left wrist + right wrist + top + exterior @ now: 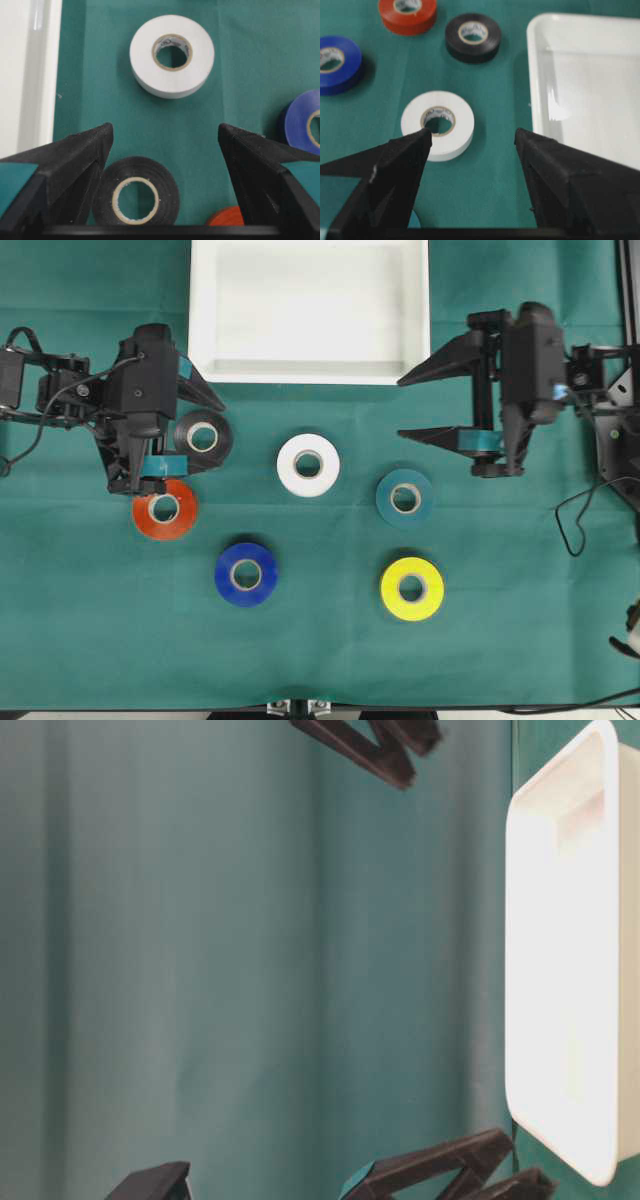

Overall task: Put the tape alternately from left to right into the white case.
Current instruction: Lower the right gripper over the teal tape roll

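The green cloth [330, 650] covers the whole table. The white case [309, 372] lies at its far edge, between the two arms and empty; in the right wrist view its near corner sits just beyond the right-hand finger.

The right gripper [415, 405] has its jaws spread wide and holds nothing; the white roll [308, 465] lies just past its fingertips and the teal roll [405, 498] just beside its lower finger.

The left gripper [200, 430] is likewise wide open and empty. The black roll [203, 437] lies flat on the cloth between its fingers, apparently untouched, though the overhead view is crowded there. The orange-red roll [164, 508] sits just beside the lower finger. The blue roll [245, 574] and yellow roll [412, 588] lie well apart from both.
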Robot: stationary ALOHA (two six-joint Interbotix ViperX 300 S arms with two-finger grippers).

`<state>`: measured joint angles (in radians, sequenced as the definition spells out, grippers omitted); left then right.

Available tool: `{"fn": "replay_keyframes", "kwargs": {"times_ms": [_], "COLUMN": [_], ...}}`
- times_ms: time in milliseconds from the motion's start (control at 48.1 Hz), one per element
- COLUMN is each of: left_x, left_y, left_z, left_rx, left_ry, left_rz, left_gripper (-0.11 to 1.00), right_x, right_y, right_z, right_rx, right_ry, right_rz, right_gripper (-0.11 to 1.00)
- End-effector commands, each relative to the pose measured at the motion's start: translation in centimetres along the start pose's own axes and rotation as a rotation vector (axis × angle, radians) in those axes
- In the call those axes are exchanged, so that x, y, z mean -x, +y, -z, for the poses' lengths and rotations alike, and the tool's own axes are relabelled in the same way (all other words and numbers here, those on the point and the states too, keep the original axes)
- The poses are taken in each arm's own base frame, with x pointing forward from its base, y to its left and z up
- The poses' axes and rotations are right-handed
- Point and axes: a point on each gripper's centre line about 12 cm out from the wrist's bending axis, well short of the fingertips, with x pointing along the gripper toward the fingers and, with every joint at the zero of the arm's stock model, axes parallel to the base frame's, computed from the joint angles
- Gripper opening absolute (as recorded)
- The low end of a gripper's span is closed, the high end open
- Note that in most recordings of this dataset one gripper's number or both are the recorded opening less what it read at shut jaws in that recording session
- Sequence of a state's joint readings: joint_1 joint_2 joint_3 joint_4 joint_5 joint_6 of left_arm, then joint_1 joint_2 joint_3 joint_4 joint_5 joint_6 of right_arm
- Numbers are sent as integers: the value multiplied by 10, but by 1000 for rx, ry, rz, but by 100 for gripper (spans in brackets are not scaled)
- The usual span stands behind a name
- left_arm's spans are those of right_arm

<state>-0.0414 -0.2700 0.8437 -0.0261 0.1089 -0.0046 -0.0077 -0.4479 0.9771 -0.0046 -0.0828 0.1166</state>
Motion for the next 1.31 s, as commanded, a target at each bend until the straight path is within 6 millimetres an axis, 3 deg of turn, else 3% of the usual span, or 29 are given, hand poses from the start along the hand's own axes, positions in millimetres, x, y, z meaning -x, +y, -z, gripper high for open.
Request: {"fn": "replay_keyframes", "kwargs": {"times_ms": [0,437,1289], "left_x": [1,-1,-1], "left_y": [1,1,1], "left_z": [-11,-8,-7], "left_rx": [2,3,2], "left_ry": [-28,-17,-9], "left_rz": [-1,-2,-2], "left_gripper": [84,83,83], "right_x": [-9,-41,-41], "right_y": [1,-1,1], "right_z": [-8,6,13], "right_rx": [-6,-14,-12], "right_ry": [-2,99,147], "right_rz": [0,12,11], "right_gripper": [80,80,80]}}
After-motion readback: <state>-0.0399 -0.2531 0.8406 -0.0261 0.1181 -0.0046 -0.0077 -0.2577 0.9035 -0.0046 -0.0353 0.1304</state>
